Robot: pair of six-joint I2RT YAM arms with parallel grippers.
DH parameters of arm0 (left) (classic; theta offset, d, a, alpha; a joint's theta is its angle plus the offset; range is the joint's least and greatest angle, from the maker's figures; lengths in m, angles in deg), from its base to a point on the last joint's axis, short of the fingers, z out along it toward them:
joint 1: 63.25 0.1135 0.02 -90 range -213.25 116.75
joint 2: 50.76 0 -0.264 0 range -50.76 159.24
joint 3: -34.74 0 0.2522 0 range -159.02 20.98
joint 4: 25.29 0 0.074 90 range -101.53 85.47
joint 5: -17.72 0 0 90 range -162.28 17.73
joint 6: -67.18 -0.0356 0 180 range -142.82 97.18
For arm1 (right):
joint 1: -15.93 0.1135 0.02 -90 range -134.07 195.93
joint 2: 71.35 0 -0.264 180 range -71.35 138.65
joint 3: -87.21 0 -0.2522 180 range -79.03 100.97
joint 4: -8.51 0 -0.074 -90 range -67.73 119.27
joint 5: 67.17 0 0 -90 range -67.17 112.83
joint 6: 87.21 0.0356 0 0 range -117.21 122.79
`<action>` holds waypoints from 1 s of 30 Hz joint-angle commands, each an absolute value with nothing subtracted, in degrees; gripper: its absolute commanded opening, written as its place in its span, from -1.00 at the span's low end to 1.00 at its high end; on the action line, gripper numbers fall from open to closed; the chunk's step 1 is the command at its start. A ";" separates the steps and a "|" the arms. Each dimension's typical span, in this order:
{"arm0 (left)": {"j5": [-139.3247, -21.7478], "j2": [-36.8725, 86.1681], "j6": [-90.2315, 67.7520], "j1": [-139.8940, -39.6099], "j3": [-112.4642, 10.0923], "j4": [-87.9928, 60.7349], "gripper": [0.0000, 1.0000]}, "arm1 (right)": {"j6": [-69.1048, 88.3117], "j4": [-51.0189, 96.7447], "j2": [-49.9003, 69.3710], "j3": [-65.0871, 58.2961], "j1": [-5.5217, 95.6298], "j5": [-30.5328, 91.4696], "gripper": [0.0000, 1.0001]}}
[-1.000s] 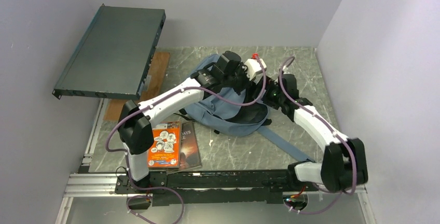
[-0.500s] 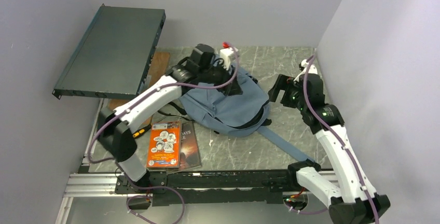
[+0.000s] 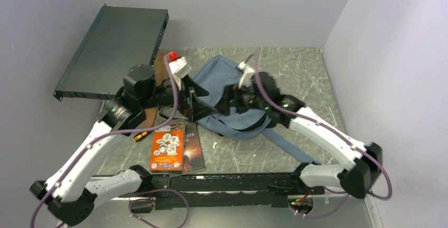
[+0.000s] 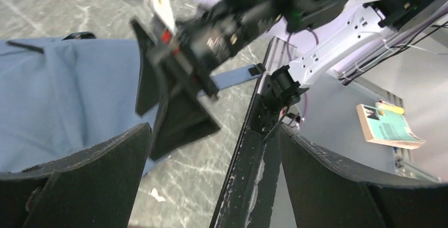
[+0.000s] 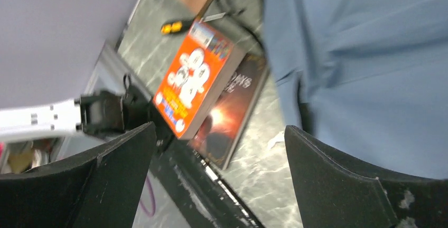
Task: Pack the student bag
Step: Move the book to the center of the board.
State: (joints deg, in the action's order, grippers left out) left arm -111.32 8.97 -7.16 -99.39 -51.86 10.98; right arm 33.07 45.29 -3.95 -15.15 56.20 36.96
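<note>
student bag (image 3: pixel 219 75) between arms; right gripper (image 3: pixel 226 103) over it, nearer than left gripper (image 3: pixel 196 104). Both jaws apart, empty.

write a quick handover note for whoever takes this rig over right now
Left gripper: jaws open, empty, at the left edge of the student bag.
Right gripper: jaws open, empty, over the bag.
Bag lies mid-table. Orange book sits atop a dark book near the left base, screwdriver beside them.
Done: nothing visibly packed.
Left: get the books into the bag.
</note>
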 commanded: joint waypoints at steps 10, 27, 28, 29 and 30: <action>-72.65 -16.57 -15.24 -98.94 -56.27 33.96 0.99 | 27.10 17.17 18.23 -15.56 85.78 24.05 0.83; -63.20 -22.40 -15.67 -98.94 -58.96 38.47 0.99 | 17.51 20.56 52.66 14.90 91.51 22.57 0.04; -63.36 -22.11 -15.54 -98.94 -58.92 38.44 0.99 | 17.20 20.77 53.69 16.12 91.51 22.56 0.01; -63.61 -21.78 -15.38 -98.94 -59.03 38.38 0.99 | 17.13 20.78 54.72 16.87 91.51 23.57 -0.02; -63.84 -21.48 -15.23 -98.89 -59.19 38.33 0.99 | 17.12 21.01 55.72 17.65 91.51 23.89 -0.05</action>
